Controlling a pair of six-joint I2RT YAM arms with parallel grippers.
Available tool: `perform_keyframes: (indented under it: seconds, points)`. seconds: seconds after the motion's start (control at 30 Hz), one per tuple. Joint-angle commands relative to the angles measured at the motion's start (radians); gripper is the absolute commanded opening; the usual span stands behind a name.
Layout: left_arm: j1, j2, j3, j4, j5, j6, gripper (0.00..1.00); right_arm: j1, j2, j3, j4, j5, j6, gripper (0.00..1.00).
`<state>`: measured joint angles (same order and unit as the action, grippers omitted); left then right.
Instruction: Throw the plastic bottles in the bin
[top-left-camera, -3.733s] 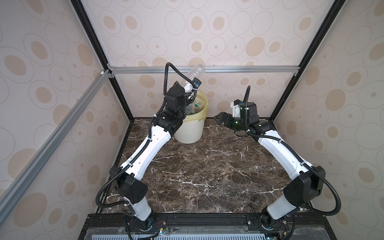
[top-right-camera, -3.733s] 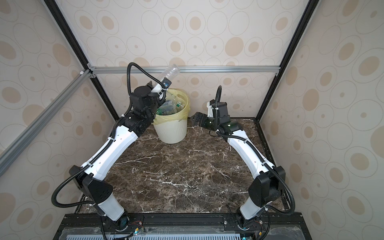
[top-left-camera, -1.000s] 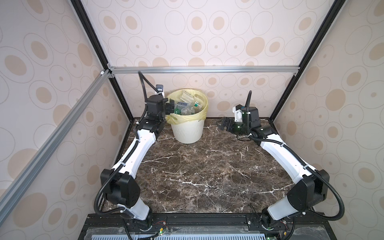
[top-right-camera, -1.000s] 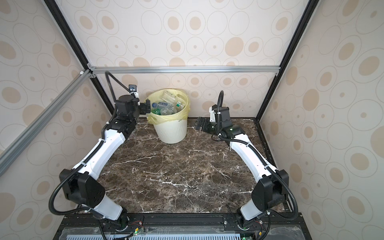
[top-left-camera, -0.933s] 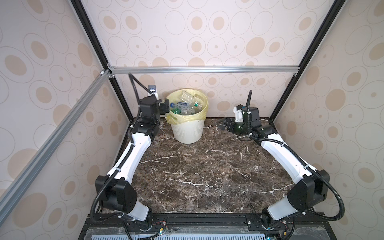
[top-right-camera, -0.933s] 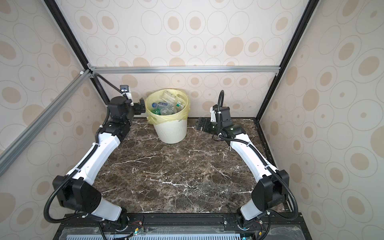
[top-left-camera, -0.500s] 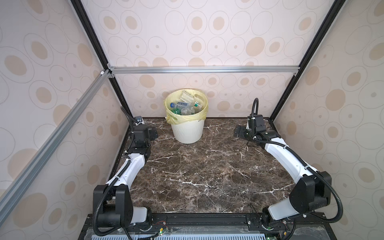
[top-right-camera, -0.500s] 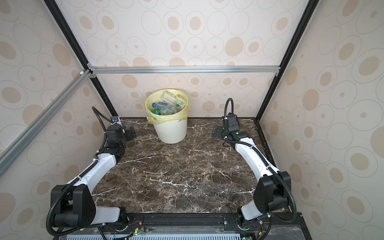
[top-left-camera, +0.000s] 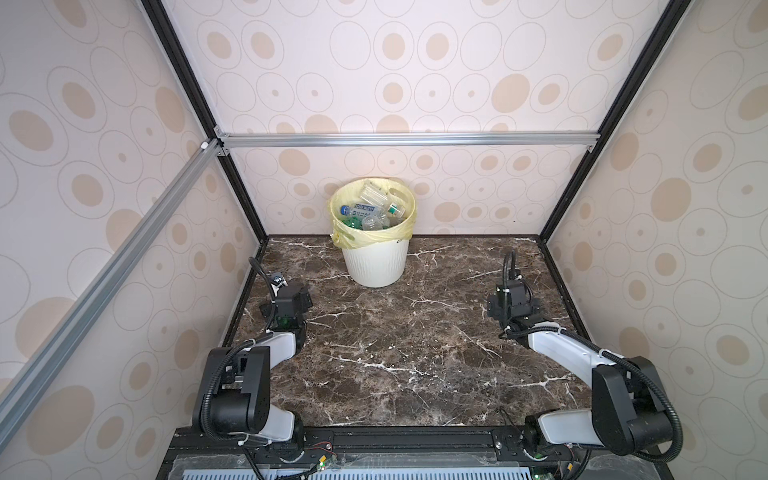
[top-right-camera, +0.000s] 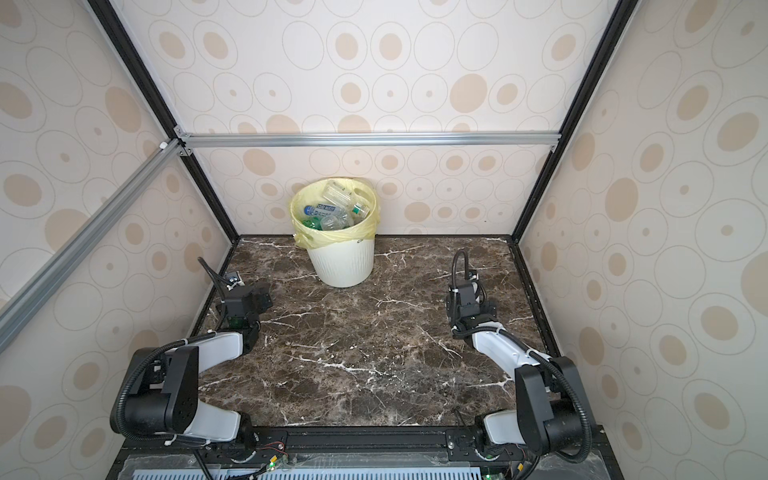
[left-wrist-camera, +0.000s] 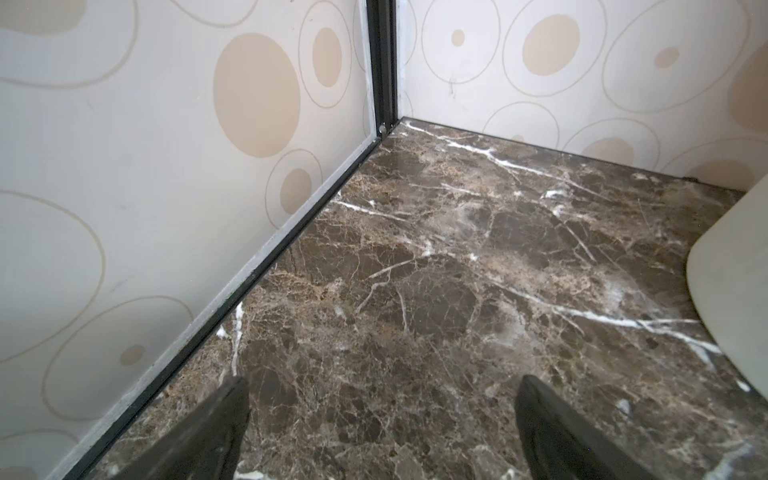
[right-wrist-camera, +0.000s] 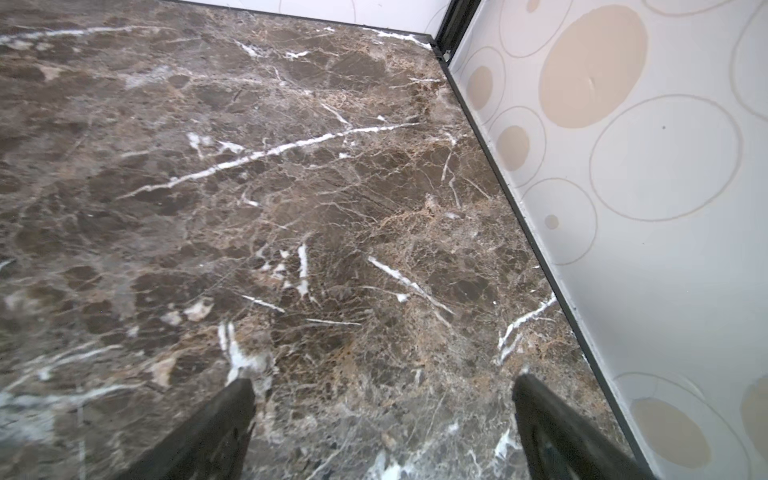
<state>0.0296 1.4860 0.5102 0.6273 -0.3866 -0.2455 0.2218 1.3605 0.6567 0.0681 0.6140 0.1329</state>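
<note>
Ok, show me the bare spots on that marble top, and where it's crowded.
The marble tabletop is bare across its middle, between the left gripper and right gripper, back to the bin. The rear right corner beside the bin is bare too. Crowded: only the bin, heaped with plastic bottles.

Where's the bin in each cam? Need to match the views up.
Top view: bin stands at the back of the table, a little left of centre.
Top view: same spot, bin at the back, a little left of centre.
Left wrist: only a slice of its cream wall, cut off by the frame.
Right wrist: not in it.
Shared landmark: the brown marble table, in all four.
</note>
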Motion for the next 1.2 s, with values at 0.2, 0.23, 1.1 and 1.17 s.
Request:
perform_keyframes:
  seconds: [0.2,0.23,1.1,1.17]
  points:
    - [0.02,0.033,-0.12,0.343,0.108,0.059,0.99,-0.007,0.024,-0.162,0.446,0.078,-0.066,1.0]
    - [0.018,0.012,-0.152,0.377,0.121,0.058,0.99,-0.007,0.03,-0.182,0.486,0.074,-0.077,1.0]
    - [-0.093,0.099,-0.302,0.775,0.124,0.222,0.99,-0.004,0.139,-0.282,0.834,-0.019,-0.174,1.0]
    - [-0.094,0.095,-0.299,0.761,0.124,0.219,0.99,-0.004,0.139,-0.284,0.837,-0.019,-0.174,1.0]
